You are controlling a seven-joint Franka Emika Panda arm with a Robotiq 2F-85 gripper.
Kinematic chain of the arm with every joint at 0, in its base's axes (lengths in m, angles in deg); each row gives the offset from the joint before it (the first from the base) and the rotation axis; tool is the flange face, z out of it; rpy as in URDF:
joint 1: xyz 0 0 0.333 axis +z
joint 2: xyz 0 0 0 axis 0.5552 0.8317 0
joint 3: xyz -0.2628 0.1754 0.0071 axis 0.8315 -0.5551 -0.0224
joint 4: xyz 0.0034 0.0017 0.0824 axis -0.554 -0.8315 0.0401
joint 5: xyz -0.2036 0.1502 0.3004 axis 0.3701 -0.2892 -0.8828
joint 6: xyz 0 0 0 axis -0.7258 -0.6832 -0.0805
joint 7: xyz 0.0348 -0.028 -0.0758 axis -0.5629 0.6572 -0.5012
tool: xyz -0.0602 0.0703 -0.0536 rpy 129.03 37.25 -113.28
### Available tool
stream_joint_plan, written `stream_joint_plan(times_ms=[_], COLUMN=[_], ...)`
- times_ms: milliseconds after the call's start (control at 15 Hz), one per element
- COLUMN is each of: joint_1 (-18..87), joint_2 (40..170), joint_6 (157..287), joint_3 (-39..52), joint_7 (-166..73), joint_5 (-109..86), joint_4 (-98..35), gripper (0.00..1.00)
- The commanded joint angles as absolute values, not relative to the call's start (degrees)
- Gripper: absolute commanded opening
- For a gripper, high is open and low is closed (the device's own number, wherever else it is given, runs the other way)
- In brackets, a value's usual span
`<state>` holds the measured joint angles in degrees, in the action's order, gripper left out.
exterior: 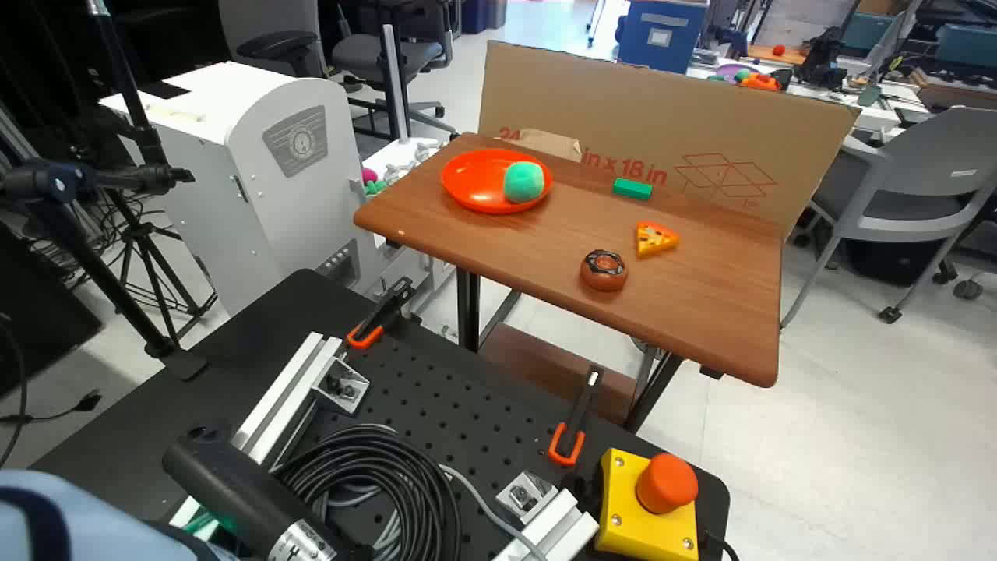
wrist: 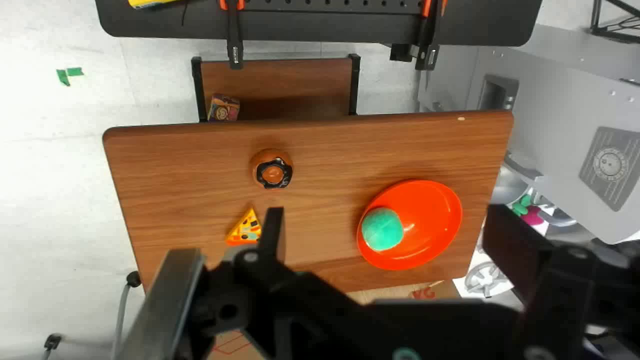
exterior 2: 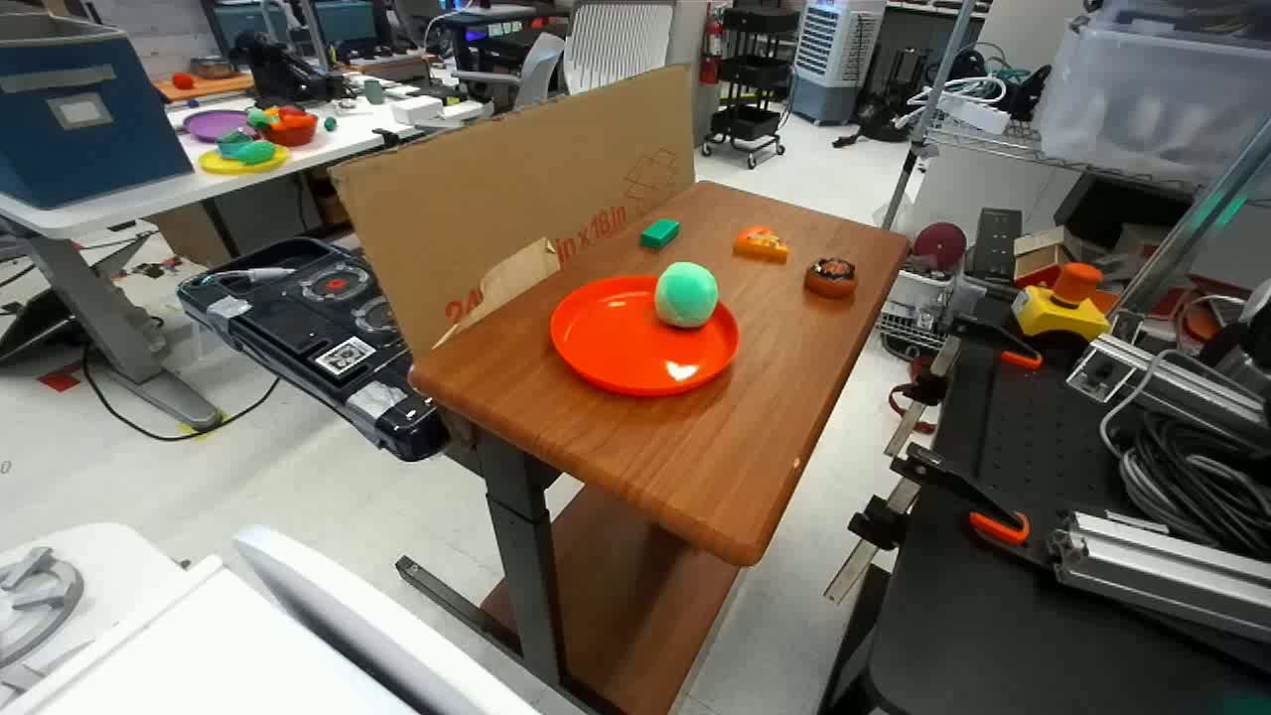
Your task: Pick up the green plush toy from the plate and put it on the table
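1. Wrist view has the best look: the green plush toy is sitting on the plate, off-centre and right up by the rim. Both exterior views show the same thing, so it's on the plate for sure.
2. The plate's that bright orange round one, resting on the table toward one short end.
3. Jaws on the gripper are spread wide, fingers well apart at either side of the wrist shot, with the toy and the plate showing in the gap between them. That's just how they line up in the picture; the gripper is well up above the table.
4. Also on the table: a little orange-yellow pizza slice, and a brown donut near it, not touching. In an exterior view you get a green block too, lying close to the cardboard panel that stands along the back edge.
5. Lower shelf under the table has a small patterned box on it, print too small for me to read.
6. Past the table's front edge, across a gap, is the black perforated board with two clamps on its edge, a coil of black cable, and a yellow box with a fat orange button. White machine stands near the plate end of the table.
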<state>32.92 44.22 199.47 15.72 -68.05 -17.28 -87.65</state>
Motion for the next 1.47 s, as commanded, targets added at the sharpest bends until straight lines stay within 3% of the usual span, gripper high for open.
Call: stream_joint_plan(times_ms=[0, 467, 867, 1400], joint_1=[32.3, 32.3, 34.6, 36.1], joint_2=[44.4, 45.1, 58.5, 86.7], joint_6=[199.3, 199.4, 201.5, 208.7], joint_3=[15.2, 14.8, 9.0, -1.0], joint_7=[-68.4, -67.9, -60.7, -46.6], joint_5=[-17.7, -17.4, -19.3, -16.9], joint_4=[-87.5, -87.1, -80.7, -62.8], gripper=[1.0, 1.0, 1.0, 1.0])
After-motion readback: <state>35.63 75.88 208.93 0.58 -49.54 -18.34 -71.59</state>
